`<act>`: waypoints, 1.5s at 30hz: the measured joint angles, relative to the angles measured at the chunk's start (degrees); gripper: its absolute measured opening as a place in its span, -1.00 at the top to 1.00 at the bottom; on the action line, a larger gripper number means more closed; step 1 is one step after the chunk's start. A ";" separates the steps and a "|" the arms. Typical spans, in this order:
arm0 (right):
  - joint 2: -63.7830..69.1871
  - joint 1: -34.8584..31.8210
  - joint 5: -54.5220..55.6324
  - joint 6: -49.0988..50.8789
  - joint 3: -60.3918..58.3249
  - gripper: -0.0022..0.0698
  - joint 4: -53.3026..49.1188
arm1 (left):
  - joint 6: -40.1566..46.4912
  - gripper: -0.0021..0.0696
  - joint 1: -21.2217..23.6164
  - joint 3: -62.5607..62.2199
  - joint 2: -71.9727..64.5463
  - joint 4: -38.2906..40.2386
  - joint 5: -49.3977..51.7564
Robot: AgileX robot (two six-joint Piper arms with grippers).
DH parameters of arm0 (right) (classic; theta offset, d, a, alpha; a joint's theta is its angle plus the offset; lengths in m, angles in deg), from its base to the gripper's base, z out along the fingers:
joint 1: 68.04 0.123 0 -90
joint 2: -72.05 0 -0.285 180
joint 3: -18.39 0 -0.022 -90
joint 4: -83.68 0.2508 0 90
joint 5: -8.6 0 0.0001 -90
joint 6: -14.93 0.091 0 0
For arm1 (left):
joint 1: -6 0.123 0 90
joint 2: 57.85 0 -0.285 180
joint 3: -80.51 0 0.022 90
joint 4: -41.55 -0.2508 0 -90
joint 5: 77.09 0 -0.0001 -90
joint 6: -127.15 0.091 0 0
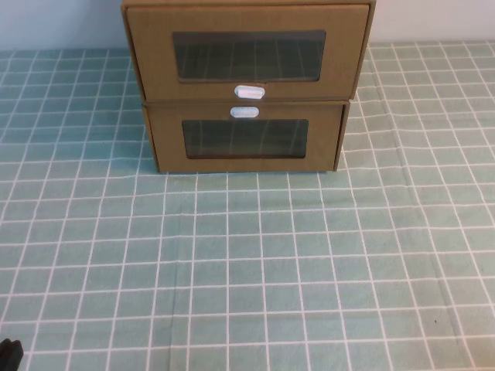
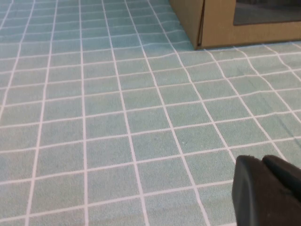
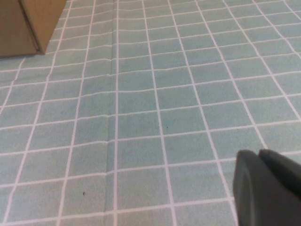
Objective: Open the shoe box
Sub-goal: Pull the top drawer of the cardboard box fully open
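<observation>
Two brown cardboard shoe boxes stand stacked at the back of the table, the upper box (image 1: 247,50) on the lower box (image 1: 246,137). Each front is closed, with a dark window and a small white handle: upper handle (image 1: 249,92), lower handle (image 1: 244,112). My left gripper (image 2: 263,162) hovers low over the cloth near the table's front left, fingers pressed together and holding nothing; a corner of the lower box (image 2: 221,23) lies ahead of it. My right gripper (image 3: 259,155) is shut and empty too, over the cloth to the right, with a box corner (image 3: 28,23) far off.
A green checked tablecloth (image 1: 247,263) covers the whole table, lightly wrinkled to the right of the boxes. A dark bit of the left arm (image 1: 9,355) shows at the bottom left corner of the high view.
</observation>
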 joint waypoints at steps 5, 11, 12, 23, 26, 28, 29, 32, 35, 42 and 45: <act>0.00 0.00 0.00 0.00 0.00 0.98 0.00 | 0.09 0.96 0.00 0.00 0.00 -0.18 -0.18; 0.00 0.00 0.00 0.00 0.00 0.98 0.00 | 0.09 0.96 0.00 0.00 0.00 -0.18 -0.18; 0.00 0.00 0.00 0.00 0.00 0.98 0.00 | 0.12 0.96 0.00 0.00 0.00 -0.18 -0.18; 0.00 0.00 0.48 0.00 0.00 0.98 0.00 | 0.22 0.96 0.00 0.00 0.00 -0.18 -1.12; 0.00 0.00 1.56 0.00 0.00 0.98 0.00 | 0.22 0.96 0.00 0.00 0.00 -0.18 -2.14; 0.00 0.00 3.01 0.00 0.00 0.98 0.00 | 0.22 0.96 0.00 0.00 0.00 -0.01 -4.00; 0.00 0.00 4.21 0.00 0.00 0.98 0.00 | 0.22 0.96 0.00 0.00 0.00 0.46 -5.12; 0.00 0.00 9.73 0.00 0.00 0.98 0.00 | 0.22 0.96 0.00 0.00 0.00 2.92 -11.18; 0.00 0.00 19.23 0.00 0.00 0.98 0.00 | 0.09 0.96 0.00 0.00 0.00 6.53 -20.61; 0.00 0.00 39.40 -2.79 0.00 0.98 -0.10 | -1.04 0.96 0.00 0.00 0.00 9.65 -43.85; 0.00 0.00 40.25 -3.60 0.00 0.98 -0.10 | -1.04 0.96 0.00 0.00 0.00 9.96 -48.75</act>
